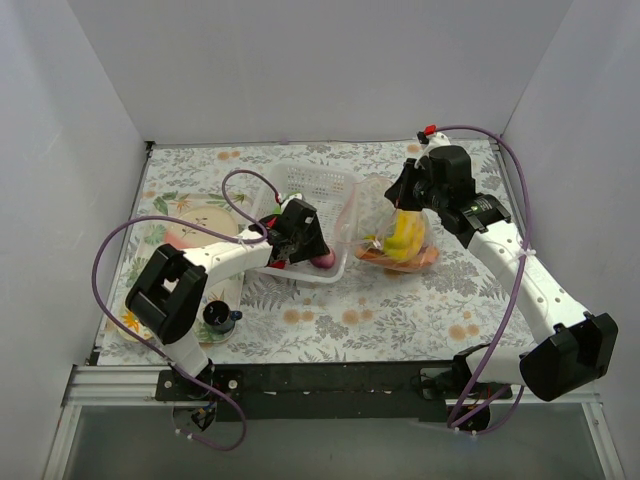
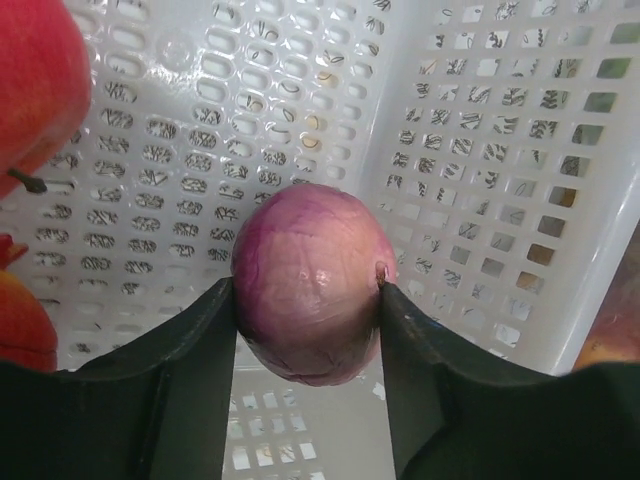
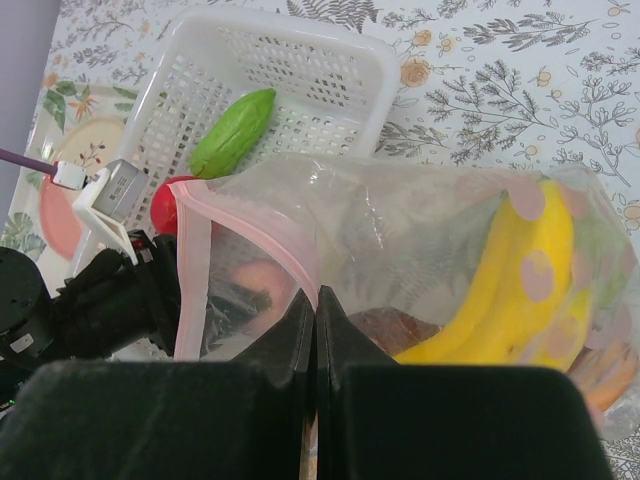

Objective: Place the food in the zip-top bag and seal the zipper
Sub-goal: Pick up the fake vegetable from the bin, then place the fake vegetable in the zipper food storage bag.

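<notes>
My left gripper (image 2: 308, 300) is shut on the purple onion (image 2: 310, 280) inside the white basket (image 1: 325, 185); in the top view the onion (image 1: 324, 259) sits at the basket's near right corner. A red apple (image 2: 35, 90) lies to the left in the basket. A green cucumber (image 3: 233, 132) lies in the basket too. My right gripper (image 3: 316, 300) is shut on the pink zipper (image 3: 260, 235) of the clear zip-top bag (image 3: 420, 240), holding its mouth up. The yellow banana bunch (image 3: 520, 280) is in the bag, also seen from above (image 1: 405, 235), with an orange item (image 1: 425, 258).
Floral plates (image 1: 195, 222) lie at the left of the patterned table. A small dark round object (image 1: 218, 318) sits near the left arm's base. White walls close in the back and sides.
</notes>
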### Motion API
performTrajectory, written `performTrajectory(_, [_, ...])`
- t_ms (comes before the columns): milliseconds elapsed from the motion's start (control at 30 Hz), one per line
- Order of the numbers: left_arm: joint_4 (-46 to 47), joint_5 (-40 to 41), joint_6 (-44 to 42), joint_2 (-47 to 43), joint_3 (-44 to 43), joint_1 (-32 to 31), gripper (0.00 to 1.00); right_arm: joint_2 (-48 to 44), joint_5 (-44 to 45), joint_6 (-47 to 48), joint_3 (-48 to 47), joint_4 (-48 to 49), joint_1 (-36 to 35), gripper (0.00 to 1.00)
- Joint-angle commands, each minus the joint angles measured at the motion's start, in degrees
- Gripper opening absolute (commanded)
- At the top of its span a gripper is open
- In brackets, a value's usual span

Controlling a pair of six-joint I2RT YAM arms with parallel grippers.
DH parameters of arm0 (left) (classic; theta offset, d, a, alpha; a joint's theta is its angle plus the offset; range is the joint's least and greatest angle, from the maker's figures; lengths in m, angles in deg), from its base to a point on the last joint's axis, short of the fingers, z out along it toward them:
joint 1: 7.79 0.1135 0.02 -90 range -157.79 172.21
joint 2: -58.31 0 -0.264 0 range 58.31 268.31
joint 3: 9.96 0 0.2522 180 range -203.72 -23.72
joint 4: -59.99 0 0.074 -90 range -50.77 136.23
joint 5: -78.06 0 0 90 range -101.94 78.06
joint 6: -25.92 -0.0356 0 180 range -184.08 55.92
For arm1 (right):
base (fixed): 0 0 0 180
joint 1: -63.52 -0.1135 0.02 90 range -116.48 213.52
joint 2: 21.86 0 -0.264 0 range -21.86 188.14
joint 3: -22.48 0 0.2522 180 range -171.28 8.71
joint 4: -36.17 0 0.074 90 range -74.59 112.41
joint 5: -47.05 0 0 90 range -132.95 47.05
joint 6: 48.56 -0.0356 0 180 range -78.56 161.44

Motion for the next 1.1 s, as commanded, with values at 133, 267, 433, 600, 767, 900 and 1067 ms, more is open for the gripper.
performTrajectory(133, [0.33,3.89,-2.64,-4.66,-2.81,-0.09,0.19,-0.22,-0.39,-0.65,-2.36,1.91,-0.01,0.01])
performTrajectory(267, [-4.15,7.58,-4.75,-9.75,-5.62,0.88,0.16,-0.04,-0.57,-0.64,-2.71,1.65,-0.09,0.01])
performTrajectory(433, [-7.41,10.32,-7.91,-15.90,-9.74,2.37,0.16,-0.04,-0.57,-0.64,-2.98,1.30,-0.09,0.01])
performTrajectory(600, [-9.35,5.60,-8.01,-18.20,-13.62,2.37,0.15,0.66,-0.40,-0.73,-4.38,0.51,-0.18,0.01])
performTrajectory(767, [-9.35,2.76,-6.51,-16.97,-18.36,-0.70,0.14,1.71,0.31,-0.82,-5.79,-1.07,-0.80,0.01])
performTrajectory(900, [-8.21,1.27,-5.28,-13.82,-20.74,-2.98,0.15,2.16,1.10,-1.00,-6.67,-1.77,-1.24,0.01])
performTrajectory(1067, [-6.89,0.48,-4.31,-8.98,-24.52,-7.20,0.16,2.86,1.45,-1.17,-8.25,-3.09,-1.68,0.01])
